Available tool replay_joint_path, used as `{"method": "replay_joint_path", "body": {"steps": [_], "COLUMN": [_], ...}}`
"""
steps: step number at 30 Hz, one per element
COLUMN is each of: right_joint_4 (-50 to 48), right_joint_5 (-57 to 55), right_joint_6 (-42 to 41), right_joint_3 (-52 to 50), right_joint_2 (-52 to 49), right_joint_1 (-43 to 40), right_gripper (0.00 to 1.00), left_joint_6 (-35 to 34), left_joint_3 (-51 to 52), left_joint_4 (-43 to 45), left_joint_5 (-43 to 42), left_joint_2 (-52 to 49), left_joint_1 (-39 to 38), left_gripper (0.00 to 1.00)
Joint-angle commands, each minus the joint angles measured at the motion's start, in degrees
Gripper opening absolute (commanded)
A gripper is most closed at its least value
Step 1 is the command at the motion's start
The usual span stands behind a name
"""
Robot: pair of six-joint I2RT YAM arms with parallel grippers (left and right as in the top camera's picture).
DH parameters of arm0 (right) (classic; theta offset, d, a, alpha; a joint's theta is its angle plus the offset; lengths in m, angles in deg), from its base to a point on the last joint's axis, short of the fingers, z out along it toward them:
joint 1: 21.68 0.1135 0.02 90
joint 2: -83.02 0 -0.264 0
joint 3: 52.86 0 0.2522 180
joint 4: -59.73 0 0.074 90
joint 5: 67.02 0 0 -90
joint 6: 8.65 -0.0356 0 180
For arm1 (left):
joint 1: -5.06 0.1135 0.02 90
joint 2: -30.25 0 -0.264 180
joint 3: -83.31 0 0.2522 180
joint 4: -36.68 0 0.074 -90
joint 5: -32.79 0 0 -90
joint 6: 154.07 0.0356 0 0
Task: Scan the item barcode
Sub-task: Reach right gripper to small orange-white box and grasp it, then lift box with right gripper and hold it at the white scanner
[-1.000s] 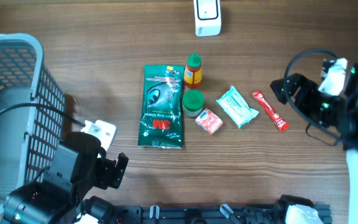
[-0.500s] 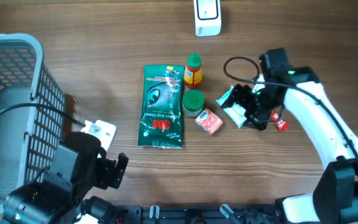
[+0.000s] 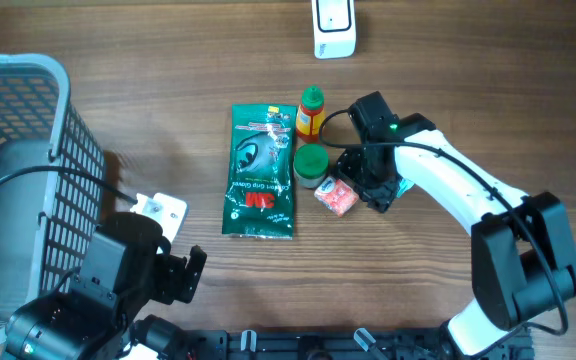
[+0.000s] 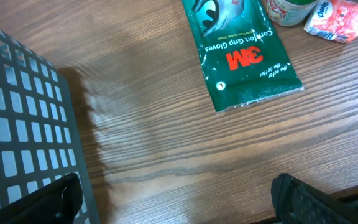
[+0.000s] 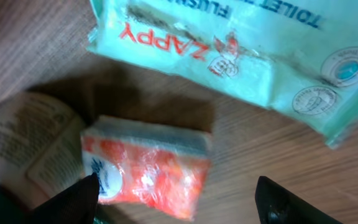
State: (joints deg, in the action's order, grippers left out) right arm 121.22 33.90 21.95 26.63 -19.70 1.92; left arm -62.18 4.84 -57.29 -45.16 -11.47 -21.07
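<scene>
My right gripper (image 3: pixel 366 190) hangs open low over the row of small items. In the right wrist view its fingertips (image 5: pixel 73 199) straddle the orange tissue packet (image 5: pixel 148 165), which lies on the table between them, nearer the left one. That packet (image 3: pixel 336 196) sits just left of the gripper in the overhead view. The teal Zappy wipes pack (image 5: pixel 241 43) lies just beyond it, mostly covered by the gripper from above. A white scanner (image 3: pixel 334 28) stands at the far edge. My left gripper (image 4: pixel 179 205) is open and holds nothing, near the front left.
A green 3M gloves pack (image 3: pixel 260 172) lies mid-table, with a green-lidded jar (image 3: pixel 310 163) and an orange bottle (image 3: pixel 311 112) to its right. A grey wire basket (image 3: pixel 18 150) fills the left side. A white camera mount is fixed to the left arm.
My right arm has swung from the right edge leftward over the red sachet and wipes pack, down to the orange packet, its jaws narrowing a little. The left arm has not moved.
</scene>
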Motion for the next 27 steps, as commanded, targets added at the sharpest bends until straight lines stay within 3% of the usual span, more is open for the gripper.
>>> {"method": "replay_joint_path", "body": {"steps": [1, 2, 7, 8, 11, 15, 18, 23, 27], "right_joint_4": [-3.5, -4.7, -6.6, -7.1, -8.5, -5.5, 5.5, 15.9, 23.9], "right_joint_5": [2.7, 2.7, 2.6, 2.6, 1.8, 7.7, 10.0, 29.2, 44.4], "right_joint_6": [-1.2, -1.2, -1.2, -1.2, 2.4, 10.9, 15.1, 19.6, 19.6], "right_joint_3": [-3.5, -4.1, -4.3, -4.3, -4.3, -2.9, 0.4, 0.7, 0.7], "right_joint_2": [-2.1, -2.1, -2.1, -2.1, -2.1, 0.3, 7.9, 19.6, 22.1], "right_joint_1": [0.2, 0.2, 0.2, 0.2, 0.2, -2.4, -6.2, -10.2, -10.5], "right_gripper": [0.79, 0.68, 0.49, 0.41, 0.04, 0.04, 0.04, 0.04, 0.04], "left_joint_6": [0.5, 0.5, 0.5, 0.5, 0.5, 0.5, 0.5, 0.5, 0.5], "left_joint_3": [0.1, 0.1, 0.1, 0.1, 0.1, 0.1, 0.1, 0.1, 0.1], "left_joint_4": [0.0, 0.0, 0.0, 0.0, 0.0, 0.0, 0.0, 0.0, 0.0], "left_joint_5": [-0.7, -0.7, -0.7, -0.7, -0.7, -0.7, -0.7, -0.7, -0.7], "left_joint_2": [0.1, 0.1, 0.1, 0.1, 0.1, 0.1, 0.1, 0.1, 0.1], "left_joint_1": [0.3, 0.3, 0.3, 0.3, 0.3, 0.3, 0.3, 0.3, 0.3], "left_gripper": [1.00, 1.00, 1.00, 1.00, 1.00, 1.00, 1.00, 1.00, 1.00]}}
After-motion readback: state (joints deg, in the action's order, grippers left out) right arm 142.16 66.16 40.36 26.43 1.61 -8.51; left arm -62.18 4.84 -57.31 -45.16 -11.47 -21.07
